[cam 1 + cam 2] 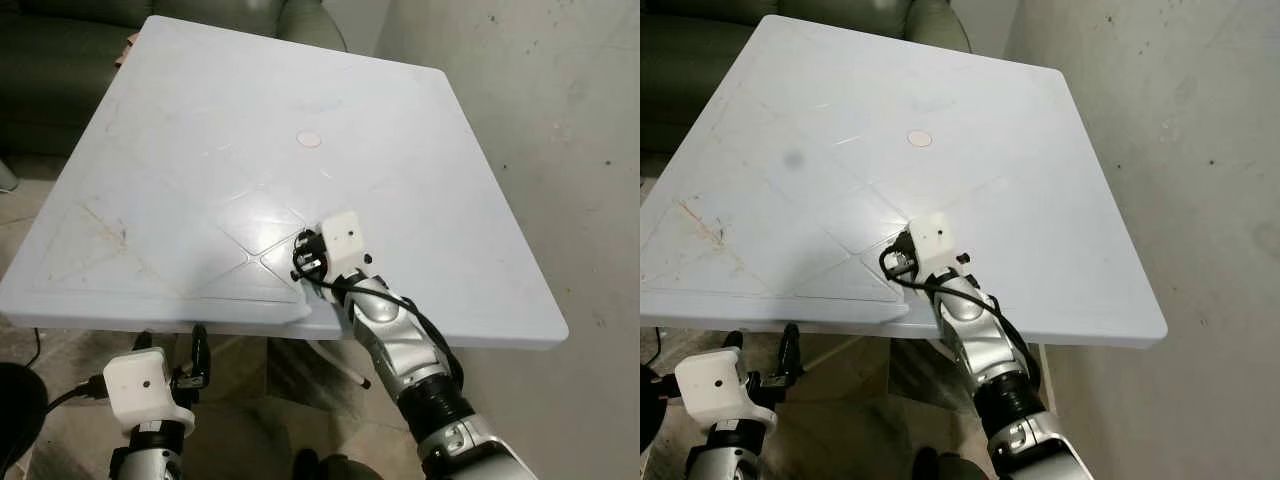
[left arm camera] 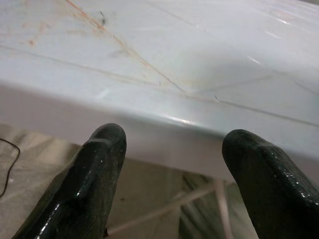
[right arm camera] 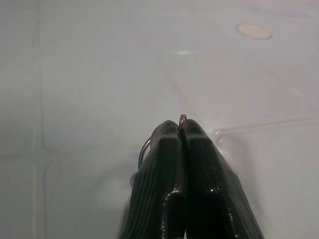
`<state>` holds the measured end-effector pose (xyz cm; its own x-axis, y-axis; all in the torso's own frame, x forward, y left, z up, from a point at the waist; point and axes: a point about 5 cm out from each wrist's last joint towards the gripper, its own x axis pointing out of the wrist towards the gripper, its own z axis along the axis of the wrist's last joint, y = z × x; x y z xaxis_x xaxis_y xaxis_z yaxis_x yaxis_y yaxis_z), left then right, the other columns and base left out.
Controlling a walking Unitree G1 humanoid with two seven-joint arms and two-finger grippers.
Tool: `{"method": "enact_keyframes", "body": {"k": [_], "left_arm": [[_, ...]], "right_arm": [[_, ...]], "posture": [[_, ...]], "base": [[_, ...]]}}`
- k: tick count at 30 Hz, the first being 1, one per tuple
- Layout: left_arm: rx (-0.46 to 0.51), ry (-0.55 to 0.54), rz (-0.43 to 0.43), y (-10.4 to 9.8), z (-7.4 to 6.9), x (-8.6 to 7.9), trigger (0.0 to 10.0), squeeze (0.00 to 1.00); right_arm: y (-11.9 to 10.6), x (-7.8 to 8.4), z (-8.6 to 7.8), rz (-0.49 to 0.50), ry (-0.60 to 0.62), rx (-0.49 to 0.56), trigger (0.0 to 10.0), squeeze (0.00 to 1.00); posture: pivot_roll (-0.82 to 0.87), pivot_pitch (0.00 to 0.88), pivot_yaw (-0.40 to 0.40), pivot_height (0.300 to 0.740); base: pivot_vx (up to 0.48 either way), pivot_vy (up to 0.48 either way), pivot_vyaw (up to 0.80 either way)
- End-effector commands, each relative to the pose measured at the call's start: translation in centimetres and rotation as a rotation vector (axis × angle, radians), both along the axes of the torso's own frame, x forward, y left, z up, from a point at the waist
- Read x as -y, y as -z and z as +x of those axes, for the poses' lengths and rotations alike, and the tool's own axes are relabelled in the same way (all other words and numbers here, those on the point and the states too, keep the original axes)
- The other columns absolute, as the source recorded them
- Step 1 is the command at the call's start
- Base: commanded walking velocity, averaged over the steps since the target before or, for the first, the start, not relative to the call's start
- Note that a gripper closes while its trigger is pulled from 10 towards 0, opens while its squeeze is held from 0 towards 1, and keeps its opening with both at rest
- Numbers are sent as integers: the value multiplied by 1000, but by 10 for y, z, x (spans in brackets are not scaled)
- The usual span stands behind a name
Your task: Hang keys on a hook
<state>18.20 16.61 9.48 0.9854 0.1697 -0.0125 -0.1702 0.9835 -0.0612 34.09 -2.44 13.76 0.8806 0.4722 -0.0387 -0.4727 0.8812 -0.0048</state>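
Fingers (image 2: 89, 184) of the left gripper (image 1: 193, 362) stand wide apart, holding nothing, below the near edge of the table (image 1: 450, 200). Farther out, the right gripper (image 3: 182, 133) is pressed closed on a thin key ring (image 3: 182, 119), which pokes from between its tips just above the tabletop. The silver forearm reaches over the table's near edge, wrist nearly level. No hook can be seen.

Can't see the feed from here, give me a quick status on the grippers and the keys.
Right gripper shut on key ring over white table. Left gripper open below table edge. No hook visible.
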Motion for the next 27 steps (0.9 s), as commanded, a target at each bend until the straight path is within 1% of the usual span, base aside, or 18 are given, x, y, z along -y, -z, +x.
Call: {"method": "enact_keyframes", "body": {"k": [1, 4, 7, 8, 9, 11, 12, 15, 16, 18, 21, 22, 25, 26, 27], "left_arm": [[-20, 0, -9, 4, 2, 0, 10000, 0], [-3, 13, -3, 2, 13, 0, 10000, 0], [-1, 13, -3, 2, 16, -1, 10000, 0], [4, 11, -2, 1, 19, -2, 10000, 0], [15, 8, 1, -1, 26, -4, 10000, 0], [23, 5, 6, -2, 31, -6, 10000, 0], [43, 6, 5, -7, 38, -7, 10000, 0], [55, 12, 0, -11, 46, -9, 10000, 0], [68, 21, 4, -15, 50, -10, 10000, 0], [82, 25, 8, -19, 55, -13, 10000, 0], [88, 28, 10, -22, 59, -15, 10000, 0], [92, 31, 15, -23, 64, -18, 10000, 0], [92, 31, 14, -24, 66, -19, 10000, 0], [90, 30, 16, -24, 68, -20, 10000, 0], [90, 30, 18, -24, 70, -21, 10000, 0]], "right_arm": [[-13, 5, 6, 51, 40, 22, 0, 0], [-24, 18, 13, 72, 84, 49, 0, 0], [-25, 21, 14, 75, 95, 55, 0, 0], [-28, 24, 15, 76, 104, 62, 0, 0], [-31, 30, 17, 76, 123, 74, 0, 0], [-32, 33, 19, 77, 137, 75, 0, 0], [-34, 41, 20, 75, 159, 89, 0, 0], [-35, 50, 20, 73, 185, 95, 0, 0], [-35, 57, 19, 79, 206, 95, 0, 0], [-34, 64, 17, 67, 228, 101, 0, 0], [-32, 69, 14, 73, 235, 101, 0, 0], [-30, 74, 10, 84, 235, 107, 4980, 0], [-29, 76, 8, 92, 231, 116, 4980, 0], [-27, 78, 6, 107, 224, 109, 10000, 0], [-25, 79, 4, 118, 219, 105, 10000, 0]], "posture": [[128, 156, -175, 740], [111, 124, -166, 740], [106, 115, -163, 740], [99, 99, -158, 740], [92, 85, -153, 740], [84, 71, -145, 740], [80, 65, -142, 740], [62, 40, -125, 740], [54, 30, -119, 740], [50, 24, -116, 740], [30, 2, -102, 740], [27, 0, -101, 740], [27, 0, -101, 740], [16, 0, -97, 740], [16, 0, -97, 740]], "base": [[0, 0, 0], [0, 0, 0], [0, 0, 0], [0, 0, 0], [0, 0, 0], [0, 0, 0], [0, 0, 0], [0, 0, 0], [0, 0, 0], [0, 0, 0], [0, 0, 0], [0, 0, 0], [0, 0, 0], [0, 0, 0], [0, 0, 0]]}}
